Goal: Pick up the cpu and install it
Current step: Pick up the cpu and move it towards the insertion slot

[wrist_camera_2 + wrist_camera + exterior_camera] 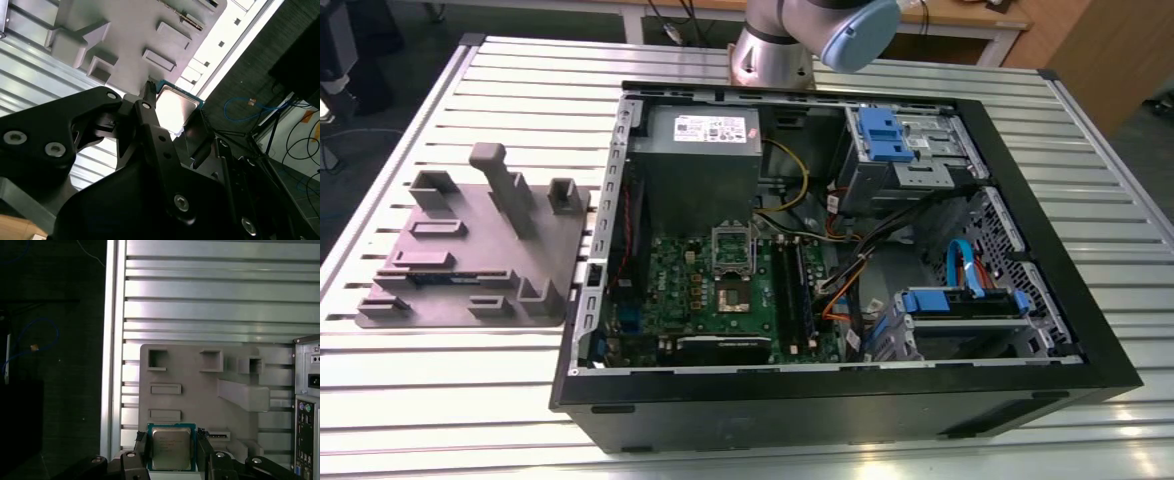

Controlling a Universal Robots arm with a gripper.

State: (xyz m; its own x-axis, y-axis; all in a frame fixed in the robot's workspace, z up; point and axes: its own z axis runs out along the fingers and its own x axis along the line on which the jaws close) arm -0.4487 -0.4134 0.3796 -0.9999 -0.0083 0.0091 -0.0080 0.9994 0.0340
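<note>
Pickup looks done: my gripper (172, 444) is clamped on the cpu (171, 452), holding it clear above the grey fixture tray (200, 390). Install not yet done; the motherboard socket (731, 290) inside the computer case (854, 400) looks empty, by my judgement.

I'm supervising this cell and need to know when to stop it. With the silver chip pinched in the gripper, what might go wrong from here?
1. The black gripper pinches the small square silver-topped cpu by two opposite edges, so it may slip or tilt.
2. The open socket on the green motherboard lies deep inside the black computer case, beside loose orange and black cables; the gripper might snag them or seat the chip skewed.
</note>
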